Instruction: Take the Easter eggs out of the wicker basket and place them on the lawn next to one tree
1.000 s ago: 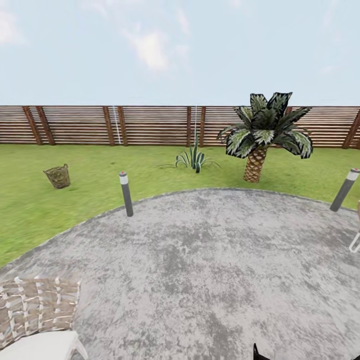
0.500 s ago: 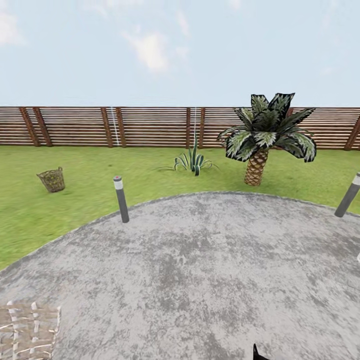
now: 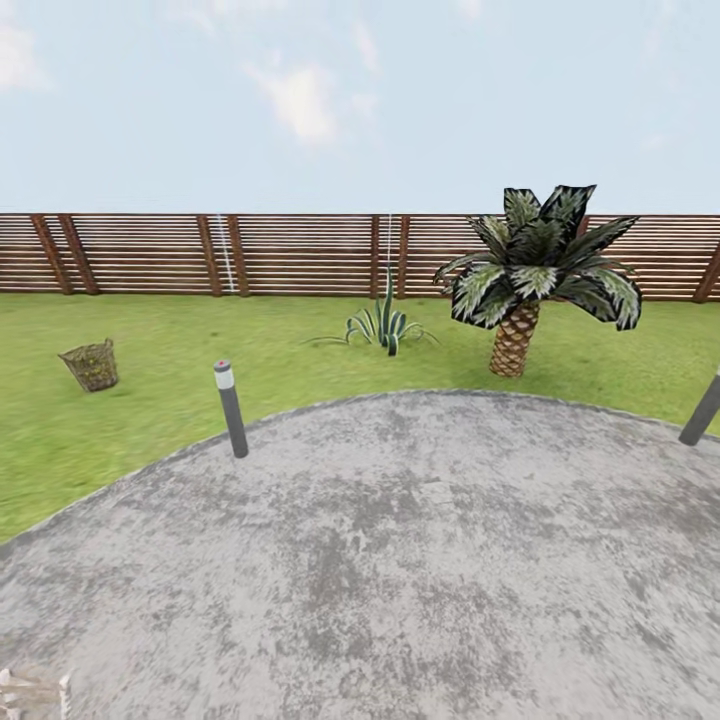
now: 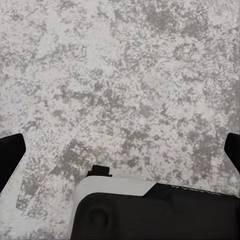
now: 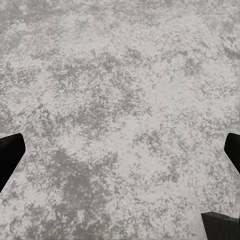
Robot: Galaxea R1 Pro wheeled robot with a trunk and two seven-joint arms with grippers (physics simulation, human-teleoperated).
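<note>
Grey patio (image 3: 420, 560) under both wide-spread end effectors (image 4: 120, 150) (image 5: 120, 150); lawn (image 3: 150, 400) holds wicker basket (image 3: 91, 365).

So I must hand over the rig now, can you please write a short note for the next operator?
Left gripper: open, empty, over the grey patio.
Right gripper: open, empty, also over the patio.
Basket: on the lawn, far left in the head view, beyond a grey post. The eggs are too small to make out from here.
Tree: a palm stands on the lawn near the fence, right of centre.
Done: nothing handled yet.
Left: drive to the basket, take out three eggs, place all beside one tree.
</note>
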